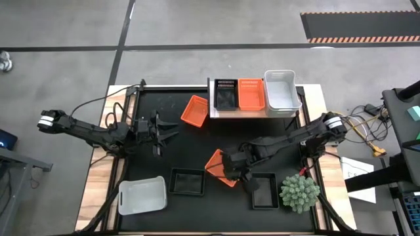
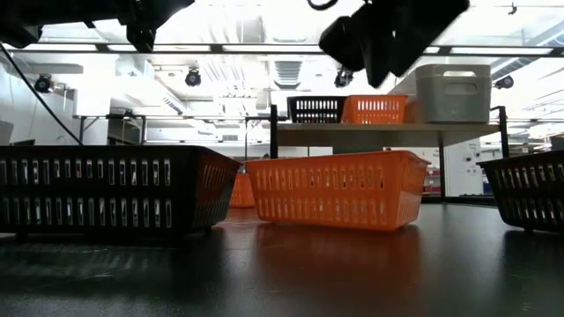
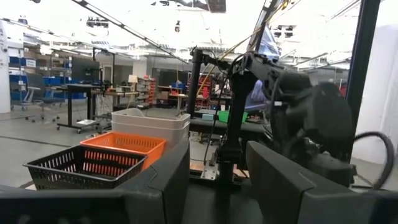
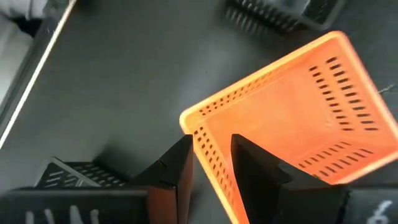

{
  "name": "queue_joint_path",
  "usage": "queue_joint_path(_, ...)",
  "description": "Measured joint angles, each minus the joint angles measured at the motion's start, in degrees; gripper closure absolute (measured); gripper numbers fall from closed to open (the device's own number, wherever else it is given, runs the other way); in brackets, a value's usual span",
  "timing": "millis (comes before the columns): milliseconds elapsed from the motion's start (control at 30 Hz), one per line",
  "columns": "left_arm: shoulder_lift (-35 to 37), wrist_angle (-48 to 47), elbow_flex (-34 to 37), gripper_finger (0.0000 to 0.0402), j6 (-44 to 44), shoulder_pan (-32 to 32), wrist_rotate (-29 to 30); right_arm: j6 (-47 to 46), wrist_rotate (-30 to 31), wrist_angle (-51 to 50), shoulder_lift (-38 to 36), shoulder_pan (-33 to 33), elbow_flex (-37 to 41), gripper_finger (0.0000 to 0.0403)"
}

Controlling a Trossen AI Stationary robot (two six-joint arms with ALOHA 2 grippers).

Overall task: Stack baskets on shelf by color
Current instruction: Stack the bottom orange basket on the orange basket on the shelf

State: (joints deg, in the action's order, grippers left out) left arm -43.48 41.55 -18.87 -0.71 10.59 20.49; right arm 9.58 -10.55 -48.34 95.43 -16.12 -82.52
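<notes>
Shelf: a small light-wood board platform [image 1: 252, 113] stands at the far middle of the black tabletop mat [image 1: 190, 147]. On it, left to right, sit a black slotted plastic basket [image 1: 225, 95], an orange slotted plastic basket [image 1: 251, 94] and a larger white plastic bin [image 1: 282, 90].

Right gripper: the right gripper [image 4: 210, 155] is low over a loose orange basket [image 1: 220, 166] near the middle of the mat. Its fingers are open above one wall of that basket near a corner, not yet down around the wall. They do not pinch it yet.

Left gripper: the left gripper [image 1: 167, 129] waits above the left half of the mat, fingers spread wide, holding nothing.

Other baskets: another orange basket [image 1: 195, 110] leans just left of the shelf. Two black baskets [image 1: 188, 181] [image 1: 264, 190] and a white bin [image 1: 142, 195] lie along the near edge.

Doing it well: I judge the grip should be firm on the wall before lifting, then the basket raised level and lowered squarely into the orange one on the shelf.

Edges and room: the mat between this basket and the shelf is bare. A green spiky plant [image 1: 300, 193] and a black basket crowd the near right.
</notes>
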Motion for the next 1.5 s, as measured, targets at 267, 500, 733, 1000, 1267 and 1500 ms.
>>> queue_joint_path(267, 0.02, -0.03, 0.0, 0.0258, -0.04, 0.0, 0.0, -0.7, 0.09, -4.13, 5.58, -1.22, 0.09, 0.0303)
queue_joint_path(500, -0.11, -0.05, 0.0, 0.0258, -0.07, 0.0, 0.0, -0.13, 3.88, -5.64, 9.5, -1.11, 0.17, 0.0303)
queue_joint_path(733, 0.01, -0.04, 0.0, 0.0258, -0.09, 0.0, 0.0, 1.96, 4.61, -4.28, 10.74, -1.11, 0.28, 0.0315)
queue_joint_path(1000, -0.02, -0.01, 0.0, 0.0258, -0.09, 0.0, 0.0, 2.62, 4.86, -3.96, 10.17, -1.13, 0.26, 0.0388)
queue_joint_path(1267, -0.18, -0.02, 0.0, 0.0258, -0.02, 0.0, 0.0, 0.7, 7.3, -8.9, 6.53, -1.13, -5.39, 0.0391)
queue_joint_path(1500, -0.28, -0.1, 0.0, 0.0258, 0.02, 0.0, 0.0, 0.0, 20.32, -20.24, 4.12, -0.73, -19.22, 0.0391)
